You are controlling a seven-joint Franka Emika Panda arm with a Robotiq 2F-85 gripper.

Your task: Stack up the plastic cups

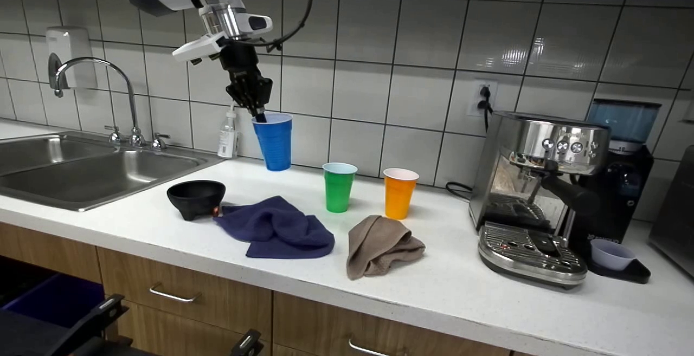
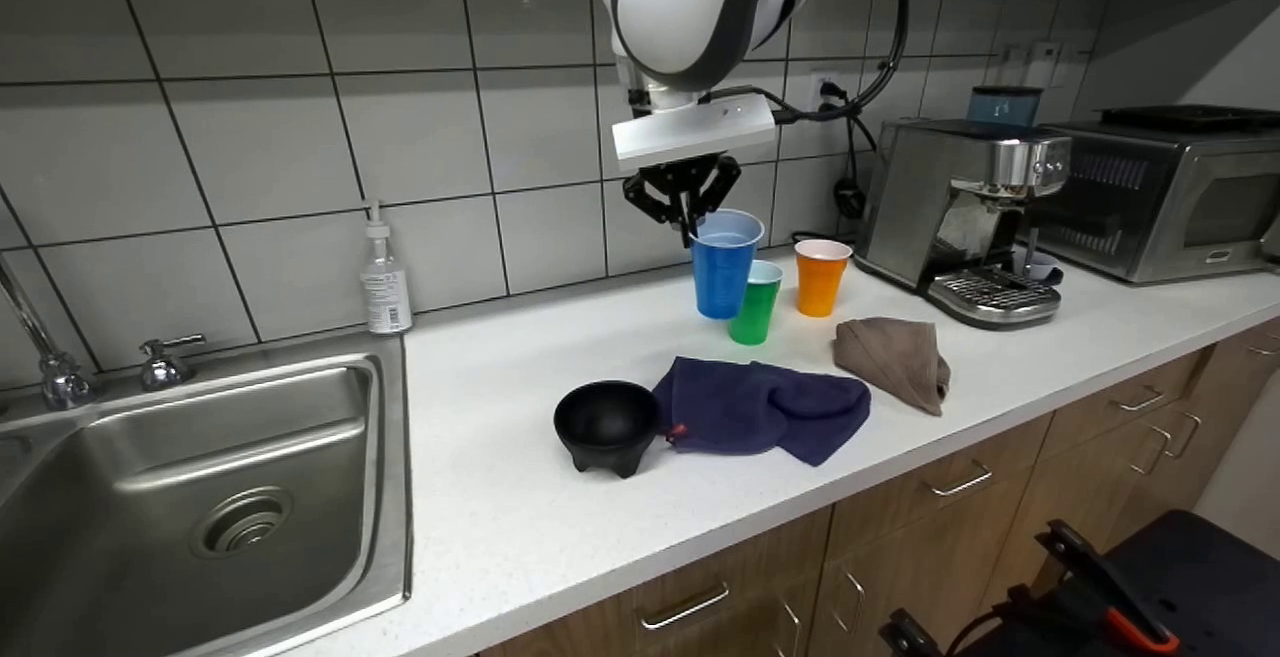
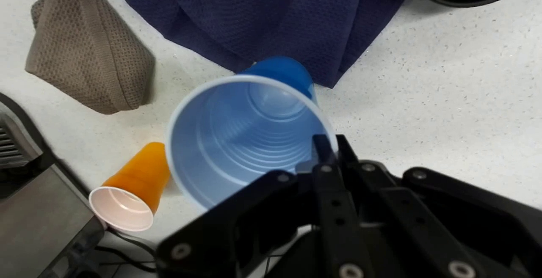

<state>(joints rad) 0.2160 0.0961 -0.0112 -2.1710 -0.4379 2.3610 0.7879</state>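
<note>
My gripper (image 1: 261, 117) is shut on the near rim of the blue cup (image 1: 275, 144), with one finger inside and one outside. It holds the blue cup in the air, slightly tilted, its mouth up. In the wrist view the fingertips (image 3: 333, 144) pinch the wall of the blue cup (image 3: 237, 134). The green cup (image 1: 339, 191) stands upright on the counter; in an exterior view it (image 2: 757, 312) is partly behind the blue cup. The orange cup (image 1: 400, 199) stands upright beside it and shows in the wrist view (image 3: 142, 176). The green cup is hidden in the wrist view.
A black bowl (image 1: 196, 196) and a dark blue cloth (image 1: 279, 231) lie in front of the cups. A brown cloth (image 1: 379, 247) is near the orange cup. An espresso machine (image 1: 542, 144), a sink (image 1: 108, 177), a soap bottle (image 2: 385, 282) and the tiled wall (image 1: 358, 96) surround the area.
</note>
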